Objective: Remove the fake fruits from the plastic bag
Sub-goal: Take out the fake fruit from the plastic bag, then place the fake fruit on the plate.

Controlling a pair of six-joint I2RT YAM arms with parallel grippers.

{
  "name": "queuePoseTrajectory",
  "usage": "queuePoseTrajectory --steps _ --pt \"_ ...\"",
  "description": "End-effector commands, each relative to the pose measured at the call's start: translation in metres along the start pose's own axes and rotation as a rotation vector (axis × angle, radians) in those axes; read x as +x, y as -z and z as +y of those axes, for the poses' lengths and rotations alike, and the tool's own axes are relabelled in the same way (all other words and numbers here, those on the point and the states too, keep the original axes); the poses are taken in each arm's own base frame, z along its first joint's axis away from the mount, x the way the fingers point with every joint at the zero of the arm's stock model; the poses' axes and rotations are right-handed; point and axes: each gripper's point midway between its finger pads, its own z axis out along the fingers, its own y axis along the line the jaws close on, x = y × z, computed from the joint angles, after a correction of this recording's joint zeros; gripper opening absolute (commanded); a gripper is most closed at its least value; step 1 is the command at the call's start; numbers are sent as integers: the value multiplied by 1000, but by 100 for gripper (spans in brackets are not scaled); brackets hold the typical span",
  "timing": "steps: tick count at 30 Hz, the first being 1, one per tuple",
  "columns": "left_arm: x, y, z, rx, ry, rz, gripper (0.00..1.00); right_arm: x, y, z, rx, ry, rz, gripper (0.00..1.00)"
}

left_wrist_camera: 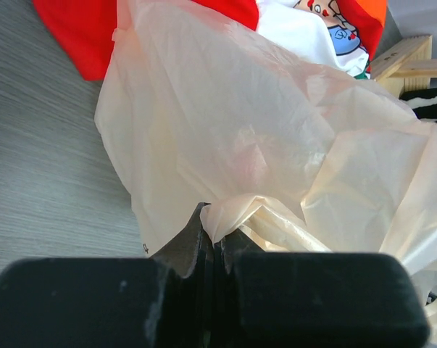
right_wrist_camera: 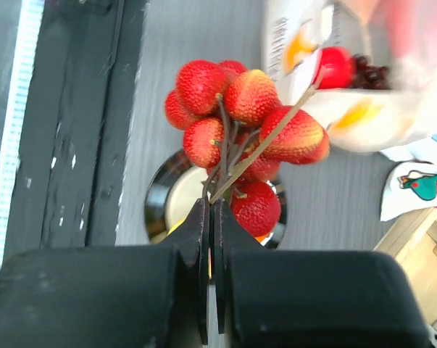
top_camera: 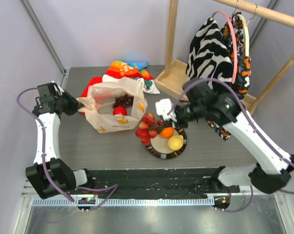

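The cream plastic bag (top_camera: 112, 109) lies open on the grey table, with a dark grape bunch (top_camera: 122, 101) and a red apple (top_camera: 119, 111) inside. My left gripper (top_camera: 74, 106) is shut on the bag's left edge (left_wrist_camera: 225, 214). My right gripper (top_camera: 162, 117) is shut on the stems of the strawberries cluster (top_camera: 147, 127), holding it over the left rim of a dark plate (top_camera: 182, 146); the wrist view shows the berries (right_wrist_camera: 243, 116) hanging from the jaws. A small orange (top_camera: 167, 131) and a yellow lemon (top_camera: 175, 142) lie on the plate.
A red and multicoloured cloth (top_camera: 125, 70) lies behind the bag. A wooden clothes rack (top_camera: 172, 44) with zebra-print garments (top_camera: 210, 53) stands at the back right. A black strip (top_camera: 151, 178) runs along the table's near edge.
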Motion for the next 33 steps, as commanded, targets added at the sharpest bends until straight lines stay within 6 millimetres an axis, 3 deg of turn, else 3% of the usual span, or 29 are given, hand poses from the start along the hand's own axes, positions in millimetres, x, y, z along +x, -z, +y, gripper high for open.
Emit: queuePoseTrajectory --steps 1,13,17,24,29,33 --pt "-19 15 -8 19 -40 -81 0 35 -16 8 25 145 22 1" --pt "2 26 7 -2 -28 -75 0 67 -60 -12 70 173 36 1" --pt "7 28 8 10 -13 -67 0 87 -69 -20 67 218 79 1" --pt "10 29 11 16 1 -68 0 126 -87 -20 51 330 105 1" --pt "12 29 10 22 0 -60 0 139 -90 -15 78 426 92 1" --pt "13 27 12 23 4 -54 0 140 -89 -13 95 427 85 18"
